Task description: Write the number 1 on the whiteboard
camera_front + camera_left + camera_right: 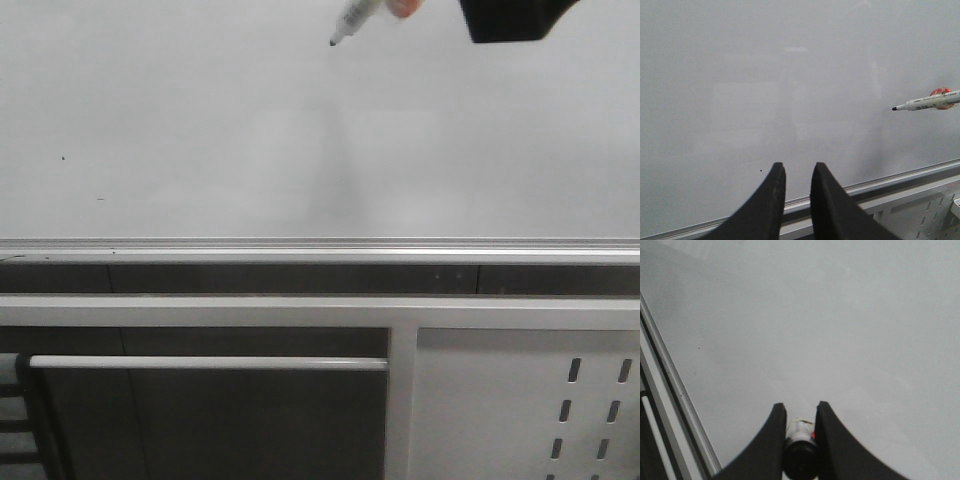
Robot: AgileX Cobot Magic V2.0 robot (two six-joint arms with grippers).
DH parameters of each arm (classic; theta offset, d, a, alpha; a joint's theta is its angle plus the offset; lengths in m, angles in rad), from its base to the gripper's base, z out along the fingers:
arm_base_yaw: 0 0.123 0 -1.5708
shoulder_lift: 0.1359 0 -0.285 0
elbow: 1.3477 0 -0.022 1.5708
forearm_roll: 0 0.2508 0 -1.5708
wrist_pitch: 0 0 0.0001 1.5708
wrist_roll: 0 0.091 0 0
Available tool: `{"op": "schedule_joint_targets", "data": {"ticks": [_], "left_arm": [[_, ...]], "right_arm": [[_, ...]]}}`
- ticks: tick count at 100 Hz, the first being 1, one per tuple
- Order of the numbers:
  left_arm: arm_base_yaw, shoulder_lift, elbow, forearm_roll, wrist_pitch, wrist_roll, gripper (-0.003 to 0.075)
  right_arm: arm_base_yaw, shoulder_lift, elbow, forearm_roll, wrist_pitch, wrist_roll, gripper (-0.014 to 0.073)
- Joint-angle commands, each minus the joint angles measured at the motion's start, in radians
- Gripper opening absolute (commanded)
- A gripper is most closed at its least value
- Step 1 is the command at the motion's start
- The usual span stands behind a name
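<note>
A large glossy white-grey whiteboard [200, 130] with a silver aluminium edge rail is seen filling most of every view, and no stroke of the number 1 is to be found on it; only a few tiny dark specks are visible. A white marker pen with a black tip [352, 22] is held at the top of the front view, tip pointing down and to the left, apparently hovering just clear of the board, though contact cannot be ruled out. The pen is pinched between the black fingers of the right gripper [800, 440], as shown in the right wrist view. The left gripper [797, 175] is seen with its jaws slightly parted and nothing between them, poised over the board near the rail. Below the rail, a white perforated metal panel [590, 400] is visible.

The writing is judged not yet begun. A faint or broken line could result if too little pressure is applied, and the pen could be twisted in the grip if it is pressed too hard.
</note>
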Motion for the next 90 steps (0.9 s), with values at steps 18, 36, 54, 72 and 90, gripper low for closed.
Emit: {"op": "schedule_joint_targets", "data": {"ticks": [18,36,54,72,90], "left_arm": [[0.002,0.01,-0.028,-0.012,-0.077,-0.003,0.0104],[0.002,0.01,-0.028,-0.012,-0.079,-0.003,0.0104],[0.002,0.01,-0.028,-0.012,-0.093,-0.003,0.0104],[0.002,0.01,-0.028,-0.012,-0.102,-0.003,0.0104],[0.002,0.01,-0.028,-0.012,-0.106,-0.003,0.0104]], "right_arm": [[-0.005,0.046,-0.028,-0.006,-0.129,-0.007,-0.005],[-0.005,0.085,-0.028,0.024,-0.225,-0.007,-0.005],[-0.005,0.119,-0.028,0.04,-0.253,-0.007,-0.005],[-0.005,0.135,-0.028,0.047,-0.267,-0.007,-0.005],[-0.005,0.137,-0.028,0.128,-0.267,-0.007,-0.005]]}}
